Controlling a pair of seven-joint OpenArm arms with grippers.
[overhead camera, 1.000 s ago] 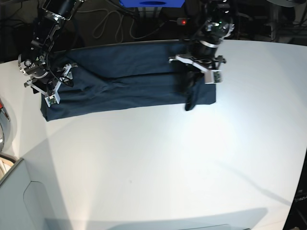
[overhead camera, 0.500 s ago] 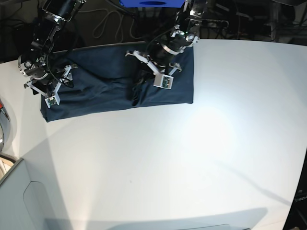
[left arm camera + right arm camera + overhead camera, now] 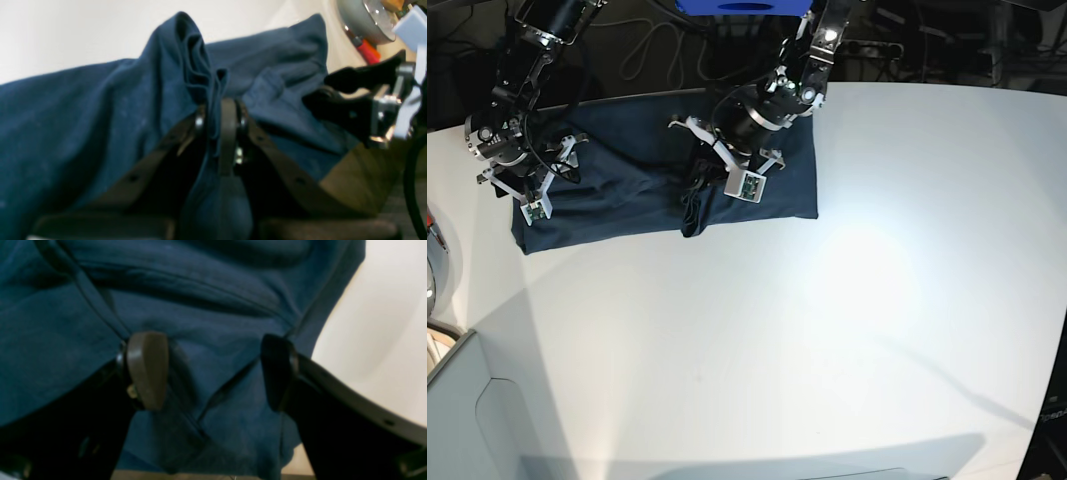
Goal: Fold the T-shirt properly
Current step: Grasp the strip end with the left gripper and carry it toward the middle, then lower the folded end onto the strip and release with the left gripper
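T-shirt (image 3: 642,180) lies as a long dark navy band across the far left part of the white table (image 3: 847,320), its right end doubled back over the middle. The left gripper (image 3: 710,175) sits above the middle of the band, clenched on a bunched fold of cloth; in the left wrist view that fold (image 3: 196,76) rises in a ridge out from between the closed fingers (image 3: 228,133), and a dark tail of cloth hangs down toward the near edge just left of the gripper. The right gripper (image 3: 527,185) is over the shirt's left end, jaws spread wide and grasping nothing. In the right wrist view its two fingertips (image 3: 146,368) stand apart over wrinkled cloth, with the shirt's edge and bare table to the right.
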